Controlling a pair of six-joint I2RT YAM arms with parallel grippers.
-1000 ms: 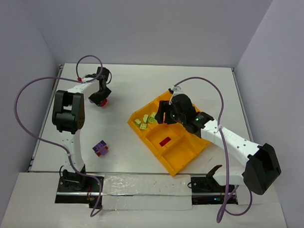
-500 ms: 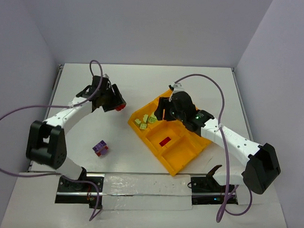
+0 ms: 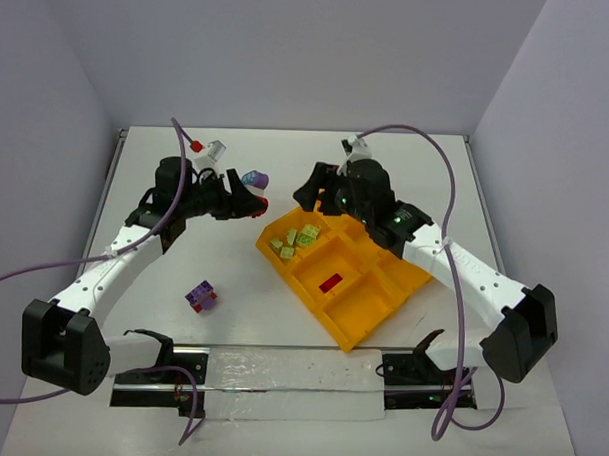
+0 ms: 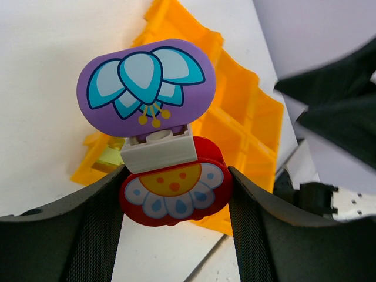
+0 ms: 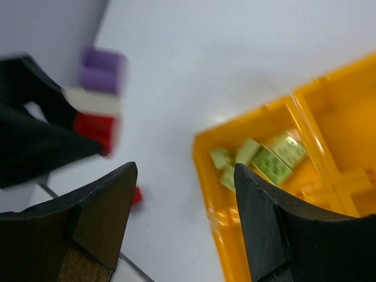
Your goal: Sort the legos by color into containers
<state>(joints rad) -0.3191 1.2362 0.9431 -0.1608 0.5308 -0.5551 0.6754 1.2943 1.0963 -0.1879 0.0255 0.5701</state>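
My left gripper (image 3: 248, 197) is shut on a stacked clump (image 3: 254, 183): its fingers squeeze a red flower-printed piece (image 4: 174, 188), with a white brick (image 4: 158, 150) and a purple flower-printed piece (image 4: 147, 88) stuck on top. It holds the clump in the air just left of the orange-yellow tray (image 3: 377, 291). My right gripper (image 3: 311, 188) is open and empty above the tray's back-left corner, facing the clump (image 5: 97, 100). Several yellow-green legos (image 3: 294, 240) lie in the tray's left compartment (image 5: 264, 155). One red lego (image 3: 331, 283) lies in a middle compartment.
A small purple-and-red clump (image 3: 201, 296) lies on the white table to the left of the tray. A bit of red (image 5: 136, 197) shows beside my right gripper's left finger. Grey walls close the table at the back and sides.
My left arm has swung from the table's back left toward the tray, carrying the clump. My right gripper has moved from over the tray up and left to its back-left corner.
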